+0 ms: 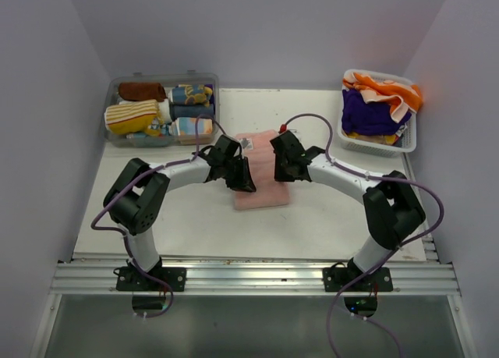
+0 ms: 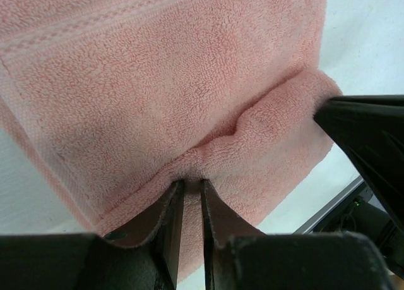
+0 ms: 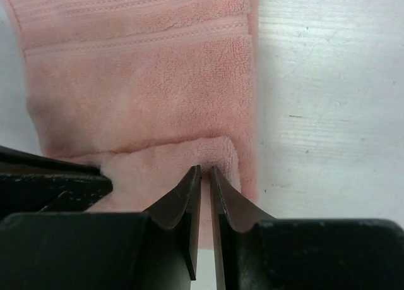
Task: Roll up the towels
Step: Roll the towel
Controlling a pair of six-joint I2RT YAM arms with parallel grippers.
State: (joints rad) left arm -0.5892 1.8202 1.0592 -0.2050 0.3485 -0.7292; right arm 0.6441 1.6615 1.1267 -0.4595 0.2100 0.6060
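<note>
Pinching the near hem of the pink towel [image 1: 261,182] with the left end effector [image 2: 192,184] and the right end effector [image 3: 204,171], jaws narrowed to a slit on a first turned-over lip. Lying otherwise flat at mid counter [image 1: 327,217], looped terry with woven bands. Barely begun here; finished rolls [image 1: 132,116] packed in a clear bin [image 1: 162,78] at 10 o'clock, purple and orange towels [image 1: 374,108] heaped loose in a white basket [image 1: 405,145] at 2 o'clock, likely yet to roll.
</note>
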